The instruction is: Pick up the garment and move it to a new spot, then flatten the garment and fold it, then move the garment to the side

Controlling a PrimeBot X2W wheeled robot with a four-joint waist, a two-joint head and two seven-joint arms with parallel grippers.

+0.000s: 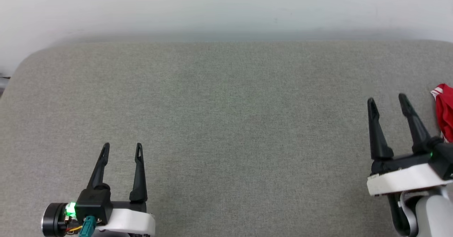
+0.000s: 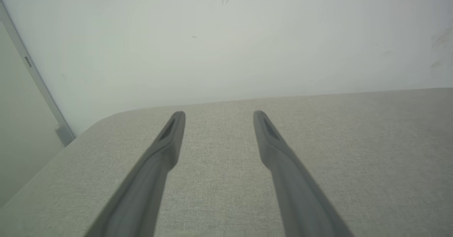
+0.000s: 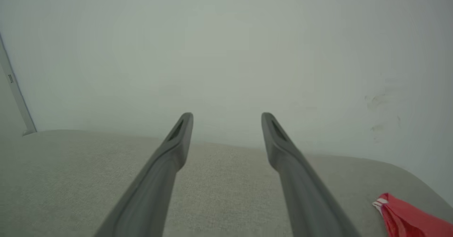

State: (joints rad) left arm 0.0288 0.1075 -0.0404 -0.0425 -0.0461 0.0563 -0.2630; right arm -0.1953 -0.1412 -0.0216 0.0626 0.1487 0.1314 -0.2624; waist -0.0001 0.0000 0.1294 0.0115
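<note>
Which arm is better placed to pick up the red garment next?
Right. The right gripper stands open close beside the garment, which lies at the right edge of the gray surface. The left gripper, also open, is far across at the lower left of the head view.

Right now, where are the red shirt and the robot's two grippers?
red shirt [image 1: 446,111]: head view, right edge, on its bunched red cloth.
left gripper [image 1: 122,145]: head view, lower left, midway between its open fingertips.
right gripper [image 1: 386,99]: head view, right side, midway between its open fingertips.

Two claws [image 1: 122,145] [image 1: 386,97], one garment [image 1: 445,111]
</note>
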